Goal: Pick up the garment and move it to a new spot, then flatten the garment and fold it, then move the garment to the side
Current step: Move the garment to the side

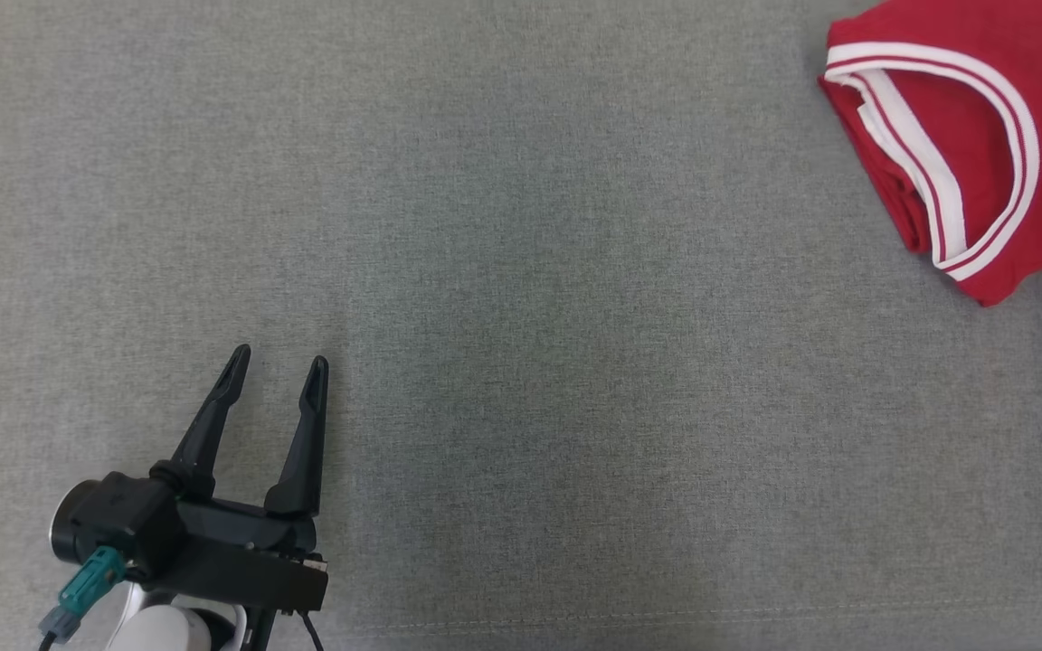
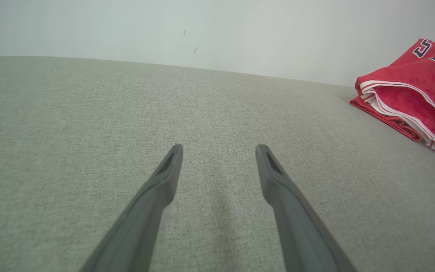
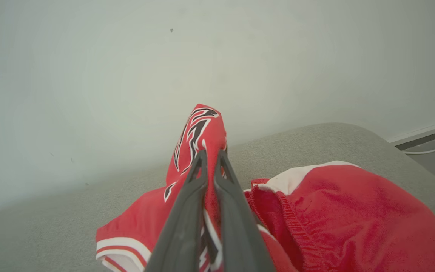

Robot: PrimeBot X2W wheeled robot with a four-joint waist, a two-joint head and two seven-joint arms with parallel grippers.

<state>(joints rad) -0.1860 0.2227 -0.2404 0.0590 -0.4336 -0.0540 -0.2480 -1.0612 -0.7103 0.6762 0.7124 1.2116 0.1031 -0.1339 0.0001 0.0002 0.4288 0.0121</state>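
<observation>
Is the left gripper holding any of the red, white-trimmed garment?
No: in the left wrist view the left gripper stands open over the bare grey woven surface, the red white-trimmed garment lying apart at the right.

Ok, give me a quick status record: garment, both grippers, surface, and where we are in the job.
garment: red with white striped trim, bunched, at the head view's upper right, partly cut off by the frame
left gripper: open, holding nothing, over bare cloth, well apart from the garment
right gripper: shut on a raised pinch of the garment's fabric
surface: grey woven cloth
stage: garment gripped by one arm, not lying flat
</observation>
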